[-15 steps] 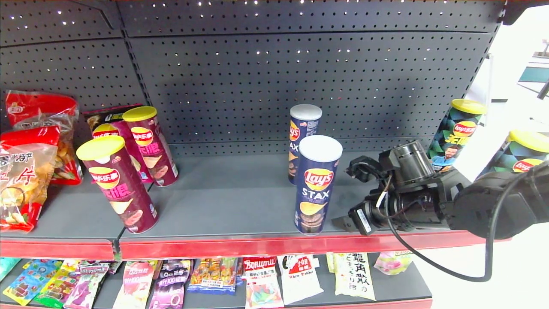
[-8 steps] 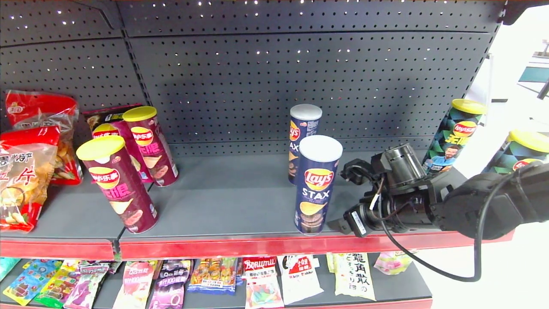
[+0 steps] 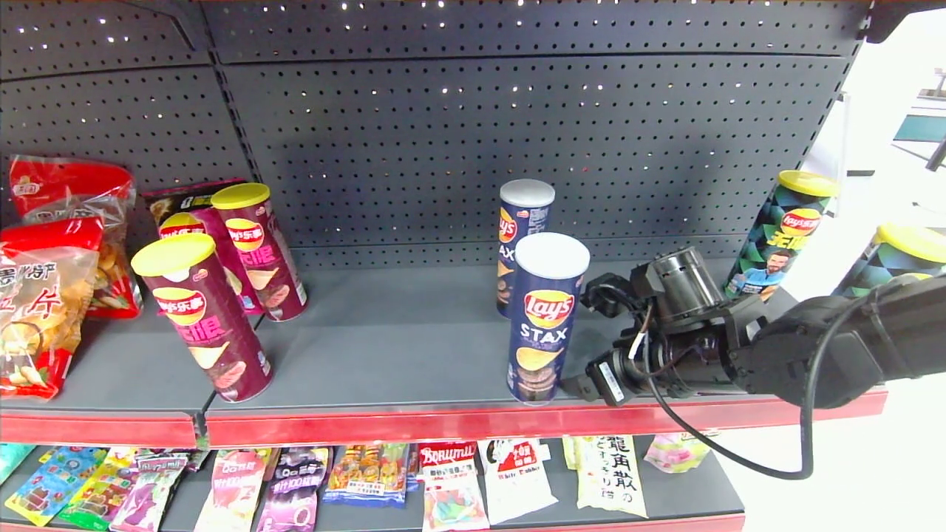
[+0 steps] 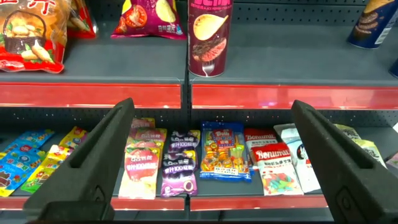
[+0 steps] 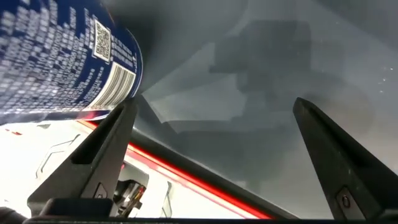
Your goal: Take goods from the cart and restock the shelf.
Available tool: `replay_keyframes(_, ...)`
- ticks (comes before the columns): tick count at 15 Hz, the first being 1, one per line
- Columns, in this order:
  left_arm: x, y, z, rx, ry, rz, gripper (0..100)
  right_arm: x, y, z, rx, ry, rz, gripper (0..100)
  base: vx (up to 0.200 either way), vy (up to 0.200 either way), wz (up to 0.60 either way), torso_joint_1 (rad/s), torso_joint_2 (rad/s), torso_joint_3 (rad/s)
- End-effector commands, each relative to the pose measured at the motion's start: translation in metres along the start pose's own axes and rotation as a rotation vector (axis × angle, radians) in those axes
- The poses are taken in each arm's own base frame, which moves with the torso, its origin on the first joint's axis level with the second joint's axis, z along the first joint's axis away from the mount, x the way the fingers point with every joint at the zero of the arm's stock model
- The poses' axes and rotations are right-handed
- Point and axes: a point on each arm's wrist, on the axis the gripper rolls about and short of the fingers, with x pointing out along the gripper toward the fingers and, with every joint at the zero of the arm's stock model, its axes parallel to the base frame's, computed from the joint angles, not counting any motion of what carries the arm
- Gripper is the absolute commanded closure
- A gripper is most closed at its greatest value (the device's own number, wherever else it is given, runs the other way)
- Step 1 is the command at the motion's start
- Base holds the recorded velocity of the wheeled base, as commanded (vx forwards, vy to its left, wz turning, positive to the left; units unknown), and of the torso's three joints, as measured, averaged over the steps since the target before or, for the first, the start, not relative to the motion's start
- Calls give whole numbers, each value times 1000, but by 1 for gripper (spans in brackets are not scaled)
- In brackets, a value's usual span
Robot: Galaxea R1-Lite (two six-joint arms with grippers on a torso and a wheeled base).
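- Right arm has shifted left over the last second, bringing the right gripper (image 3: 584, 380) closer to the base of the blue can (image 3: 547, 318); the cans have not moved.
- Right gripper: low over the near edge of the shelf (image 3: 414, 332), fingers spread wide and holding nothing. In the wrist view one finger (image 5: 118, 134) lies just beside the can's foot (image 5: 62, 56); contact cannot be told.
- Blue can: upright at the near edge, middle of the shelf, white lid on. The rear can (image 3: 521, 222) stands upright just behind it.
- Left gripper (image 4: 212, 106): fingers wide apart, empty, facing the shelf's red front edge and the packets (image 4: 227, 152) on the lower shelf.
- Maroon cans (image 3: 203, 318): at the left, one near and one far, yellow lids.
- Green cans (image 3: 783, 229): at the far right, past the right arm.
- Bags (image 3: 44, 295): red, at the left end.
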Motion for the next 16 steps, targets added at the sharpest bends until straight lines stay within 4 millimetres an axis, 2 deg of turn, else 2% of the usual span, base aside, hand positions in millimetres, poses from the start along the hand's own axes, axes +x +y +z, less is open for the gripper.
replay_keyframes(1, 0, 0, 0, -1, -1, 1, 0, 1, 1, 0, -3, 3, 2, 0, 0, 0, 0, 0, 0, 0)
replay_keyframes(10, 0, 0, 0, -1, -1, 1, 0, 5, 7, 3, -17, 1, 12, 0, 0, 0, 0, 0, 0, 0)
replay_keyframes(16, 0, 0, 0, -1, -1, 1, 0, -11, 5, -4, -12, -6, 9, 0, 0, 0, 0, 0, 0, 0)
